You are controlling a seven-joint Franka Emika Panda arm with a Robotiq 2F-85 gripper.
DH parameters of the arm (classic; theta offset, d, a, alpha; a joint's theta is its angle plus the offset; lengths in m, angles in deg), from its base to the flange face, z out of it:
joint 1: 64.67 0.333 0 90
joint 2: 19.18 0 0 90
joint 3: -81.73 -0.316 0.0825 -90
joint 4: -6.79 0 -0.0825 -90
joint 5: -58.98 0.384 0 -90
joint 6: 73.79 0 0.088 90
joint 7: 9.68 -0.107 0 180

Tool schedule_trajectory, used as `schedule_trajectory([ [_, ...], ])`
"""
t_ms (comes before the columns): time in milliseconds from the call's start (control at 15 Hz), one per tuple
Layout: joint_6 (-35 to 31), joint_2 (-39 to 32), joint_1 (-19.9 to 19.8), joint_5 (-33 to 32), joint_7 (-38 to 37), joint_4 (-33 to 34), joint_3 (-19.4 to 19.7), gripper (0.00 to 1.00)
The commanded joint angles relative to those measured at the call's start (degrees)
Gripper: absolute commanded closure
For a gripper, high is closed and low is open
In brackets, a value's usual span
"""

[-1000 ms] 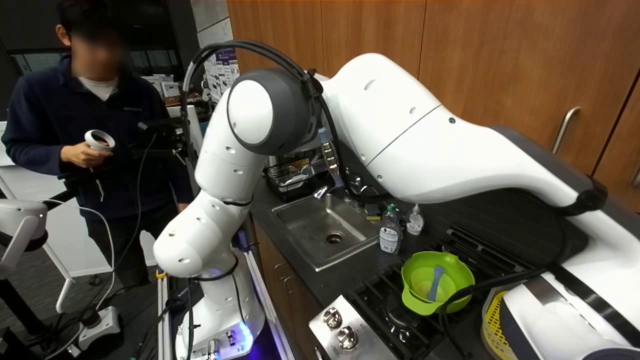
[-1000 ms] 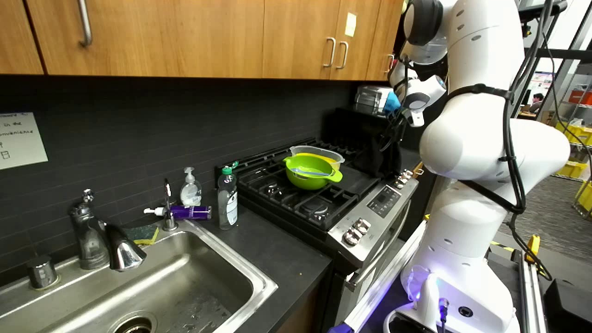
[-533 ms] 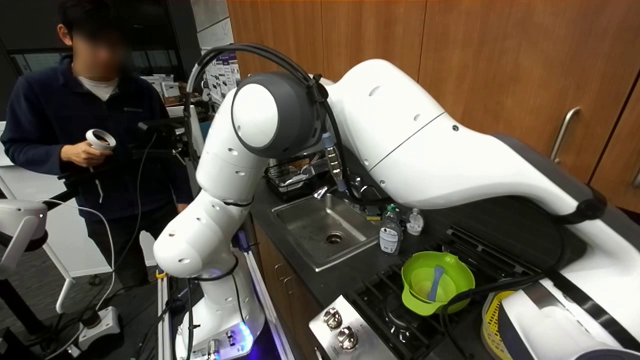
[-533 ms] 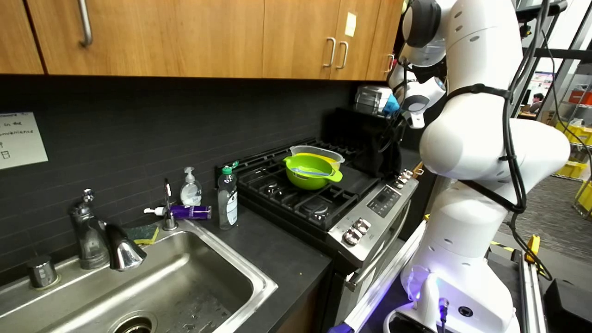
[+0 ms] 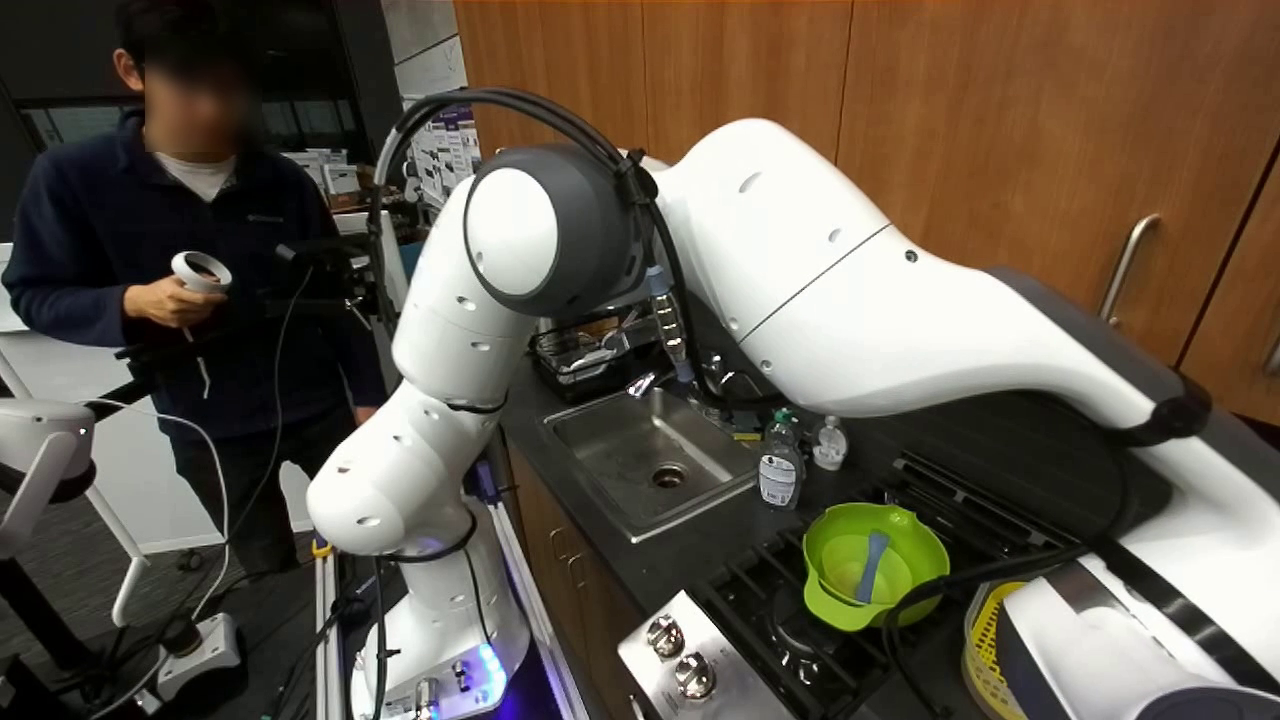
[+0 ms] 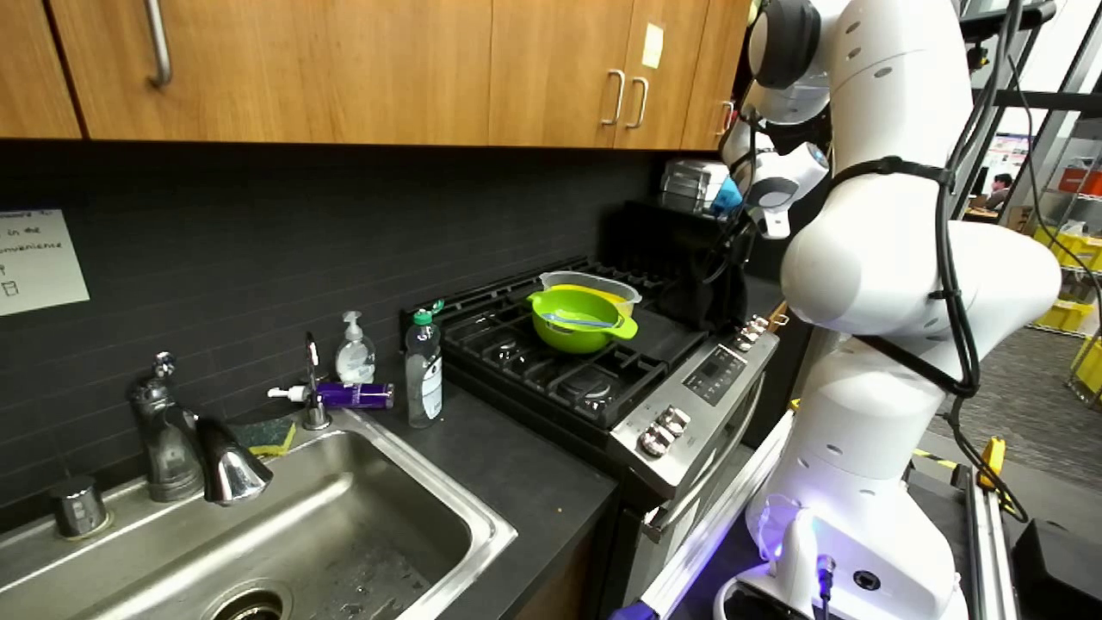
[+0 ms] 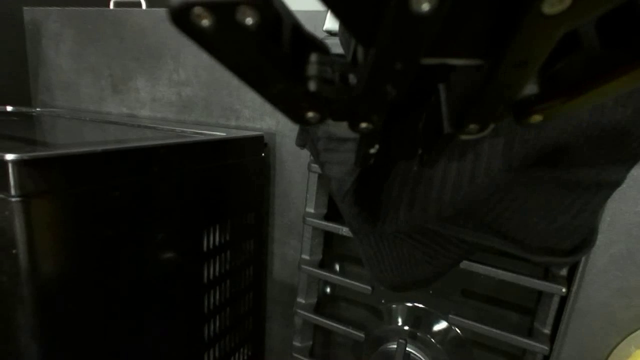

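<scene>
1. One dark cloth, near-black w/ fine ribbing, limp & folded, narrowing to a low tip. It's over the end grate of the stovetop, nr the edge farthest from the sink; can't tell if it touches the bars.
2. Claw is at the cloth's upper part; fingertips are lost in dark fabric, but it's narrow; can't tell if it's gripping.
3. For a sound hold I'd want several folds btwn the pads, b/c one thin layer prob. slips.
4. Slow vertical moves seem best: loose corners could snag on bars or the burner.
5. Mind clearance to the black box on the desk, just beside that same stovetop edge.
6. Twd stovetop's middle: yellow colander in a clear tub, then green bowl w/ blue utensil; a swinging hem could catch these.
</scene>
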Motion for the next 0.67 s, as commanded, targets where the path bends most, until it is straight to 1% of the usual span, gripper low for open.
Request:
schedule_trajectory([
  [0, -0.66, 1.15, 0.32, 0.62, 0.63, -0.85, -0.39, 0.99],
  [333, -1.64, 5.09, 0.61, 3.61, 8.5, -4.8, -1.39, 1.0],
  [600, -1.39, 10.0, 0.82, 9.39, 18.74, -9.17, -1.85, 1.0],
])
